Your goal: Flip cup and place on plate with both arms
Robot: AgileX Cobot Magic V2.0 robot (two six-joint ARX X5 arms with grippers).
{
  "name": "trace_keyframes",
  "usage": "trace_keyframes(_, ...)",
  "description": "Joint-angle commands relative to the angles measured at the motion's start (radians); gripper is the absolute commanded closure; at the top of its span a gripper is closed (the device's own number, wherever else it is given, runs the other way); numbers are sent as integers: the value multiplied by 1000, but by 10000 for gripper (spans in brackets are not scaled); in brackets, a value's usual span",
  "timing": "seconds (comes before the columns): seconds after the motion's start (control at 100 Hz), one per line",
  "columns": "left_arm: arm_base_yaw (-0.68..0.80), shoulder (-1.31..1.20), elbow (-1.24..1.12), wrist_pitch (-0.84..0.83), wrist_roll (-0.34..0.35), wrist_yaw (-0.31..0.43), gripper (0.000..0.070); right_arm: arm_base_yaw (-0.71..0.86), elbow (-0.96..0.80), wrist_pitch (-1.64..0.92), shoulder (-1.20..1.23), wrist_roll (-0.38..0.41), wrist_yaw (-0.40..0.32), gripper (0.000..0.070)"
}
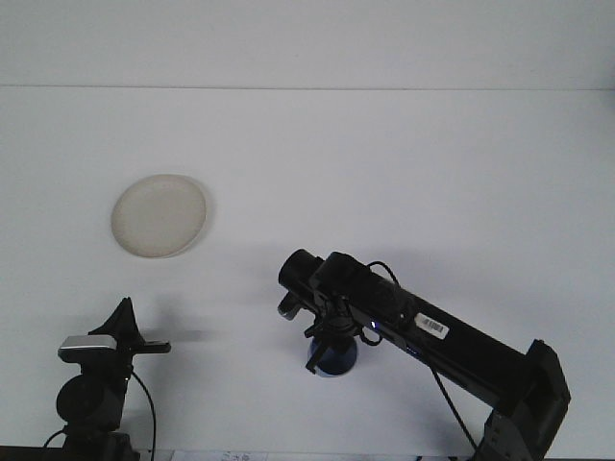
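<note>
A blue cup (333, 357) stands on the white table near the front centre, mostly hidden under my right arm. My right gripper (324, 336) reaches down onto it from the right, and its fingers appear shut on the cup. A cream plate (159, 215) lies at the left, far from the cup. My left gripper (123, 322) rests at the front left corner, pointing level, away from both objects.
The right arm's long black link (452, 346) stretches diagonally from the front right corner toward the centre. The table's far edge (307, 88) meets a white wall.
</note>
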Motion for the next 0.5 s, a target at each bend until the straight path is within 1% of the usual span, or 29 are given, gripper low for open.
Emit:
trace_keyframes(0.0, 0, -2, -19, 11, -7, -4, 684, 22, 16, -28, 36, -19, 3, 696)
trace_keyframes(0.05, 0, -2, -19, 11, -7, -4, 685, 24, 17, -28, 37, -20, 3, 677)
trace_keyframes(0.07, 0, -2, -19, 11, -7, -4, 684, 26, 16, -28, 37, -19, 3, 643)
trace_keyframes(0.13, 0, -2, -19, 11, -7, -4, 684, 26, 17, -28, 37, -19, 2, 497)
trace_keyframes(0.14, 0, -2, -19, 11, -7, -4, 684, 26, 17, -28, 37, -19, 2, 482)
trace_keyframes(0.2, 0, -2, -19, 11, -7, -4, 684, 26, 17, -28, 36, -17, 1, 310)
trace_keyframes(0.23, 0, -2, -19, 11, -7, -4, 684, 26, 18, -28, 36, -17, 2, 268)
trace_keyframes(0.34, 0, -2, -19, 11, -7, -4, 684, 25, 37, -28, 24, -17, 1, 262)
trace_keyframes(0.49, 0, -2, -19, 11, -7, -4, 685, 24, 107, -28, -20, -18, 5, 262)
